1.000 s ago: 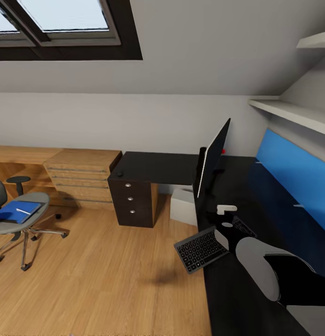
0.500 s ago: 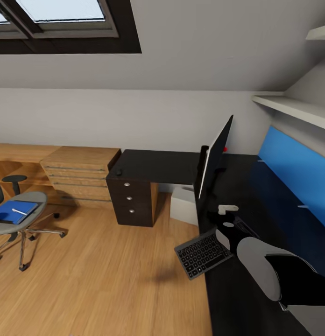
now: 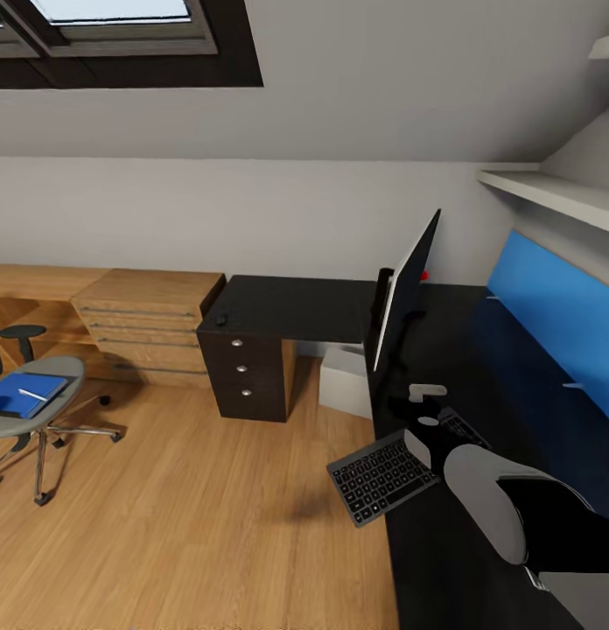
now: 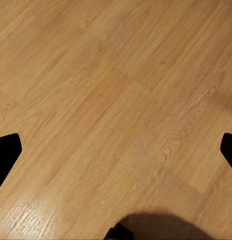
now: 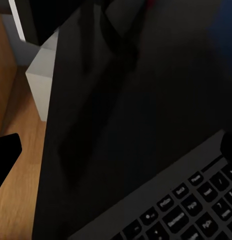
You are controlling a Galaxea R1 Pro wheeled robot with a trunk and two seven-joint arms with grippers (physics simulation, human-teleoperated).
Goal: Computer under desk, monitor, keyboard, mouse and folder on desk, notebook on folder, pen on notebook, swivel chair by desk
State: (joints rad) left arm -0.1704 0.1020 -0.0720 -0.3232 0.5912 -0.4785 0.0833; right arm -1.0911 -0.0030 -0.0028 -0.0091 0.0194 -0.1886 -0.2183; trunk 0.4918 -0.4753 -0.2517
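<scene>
The right gripper (image 3: 424,426) is clamping the slim dark grey keyboard (image 3: 385,472), which is jutting off the edge of the matte black L-shaped desk (image 3: 462,367) beside the thin flat monitor (image 3: 404,293). The left gripper (image 4: 116,150) is hanging with fingers spread over the light wood plank floor (image 4: 116,100). Well apart, the bright blue folder (image 3: 24,394) is lying on the grey swivel chair (image 3: 29,411).

The head camera looks forward and down from high over the desk (image 3: 479,367), taking in the far wall, the keyboard (image 3: 383,472) and the wooden floor (image 3: 182,516). The right wrist camera sits close above the keyboard (image 5: 191,210) and desk (image 5: 146,115), sharing both with the head view. The left wrist camera faces down at the floor (image 4: 116,110).
</scene>
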